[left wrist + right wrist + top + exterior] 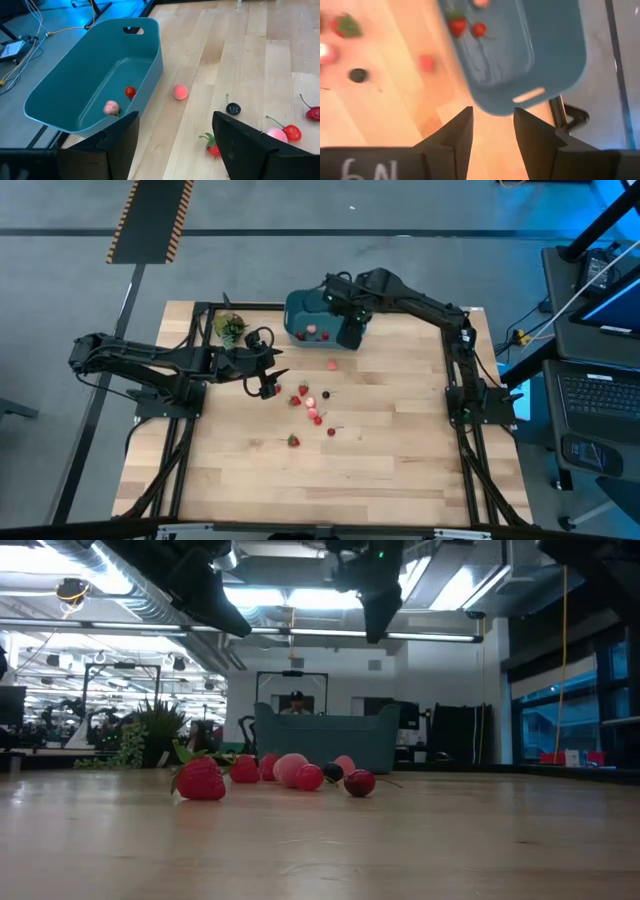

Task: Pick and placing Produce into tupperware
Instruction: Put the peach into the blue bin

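A few red produce [311,406] bits sit in the blue tupperware [300,307] – most lie on the wooden surface [380,430]. They look small, light and rolly (pinch the middle gently). Left claw [268,376] is spread wide; right claw [492,127] holds nothing, fingers apart.

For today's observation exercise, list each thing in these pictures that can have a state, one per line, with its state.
tupperware: upright, open-topped, a few produce pieces inside.
produce in tub: lying on the tub floor.
produce on table: loose, scattered, not held.
left pincer: open, empty, raised near the scattered pieces.
right pincer: empty, fingers apart with a narrow gap, above the tub's edge.
green plant bunch: standing by the tub, untouched.
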{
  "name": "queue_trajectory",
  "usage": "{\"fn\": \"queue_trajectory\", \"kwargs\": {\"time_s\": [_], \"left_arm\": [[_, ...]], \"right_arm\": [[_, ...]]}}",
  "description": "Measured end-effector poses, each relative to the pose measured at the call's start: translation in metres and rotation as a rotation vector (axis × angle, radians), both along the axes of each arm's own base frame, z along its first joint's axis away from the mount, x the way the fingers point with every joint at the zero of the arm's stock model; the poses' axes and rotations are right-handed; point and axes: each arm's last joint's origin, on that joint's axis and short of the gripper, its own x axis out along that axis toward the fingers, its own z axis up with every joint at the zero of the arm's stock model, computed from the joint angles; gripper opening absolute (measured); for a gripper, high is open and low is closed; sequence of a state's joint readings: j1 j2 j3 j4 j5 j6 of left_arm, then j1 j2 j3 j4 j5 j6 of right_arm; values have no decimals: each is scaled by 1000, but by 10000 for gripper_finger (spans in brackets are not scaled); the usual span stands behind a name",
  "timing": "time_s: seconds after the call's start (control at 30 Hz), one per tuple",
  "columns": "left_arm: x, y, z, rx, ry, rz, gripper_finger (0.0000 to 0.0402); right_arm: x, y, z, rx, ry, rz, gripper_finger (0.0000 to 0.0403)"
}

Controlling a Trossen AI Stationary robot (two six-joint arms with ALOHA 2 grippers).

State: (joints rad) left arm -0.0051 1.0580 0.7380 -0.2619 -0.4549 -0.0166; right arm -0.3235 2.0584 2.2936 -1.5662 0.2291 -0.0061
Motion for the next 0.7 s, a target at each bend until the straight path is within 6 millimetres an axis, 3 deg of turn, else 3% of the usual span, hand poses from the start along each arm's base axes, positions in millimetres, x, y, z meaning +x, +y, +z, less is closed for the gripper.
{"fn": "queue_trajectory", "kwargs": {"time_s": [0.27, 0.47, 0.7], "left_arm": [[0, 0, 0, 0, 0, 0, 245], [0, 0, 0, -6, -4, 4, 245], [0, 0, 0, -6, -4, 4, 245]], "right_arm": [[-60, 45, 3, -25, -81, -10, 144], [-108, 74, -13, -46, -271, 7, 144], [-137, 95, -44, -54, -401, 71, 144]]}}
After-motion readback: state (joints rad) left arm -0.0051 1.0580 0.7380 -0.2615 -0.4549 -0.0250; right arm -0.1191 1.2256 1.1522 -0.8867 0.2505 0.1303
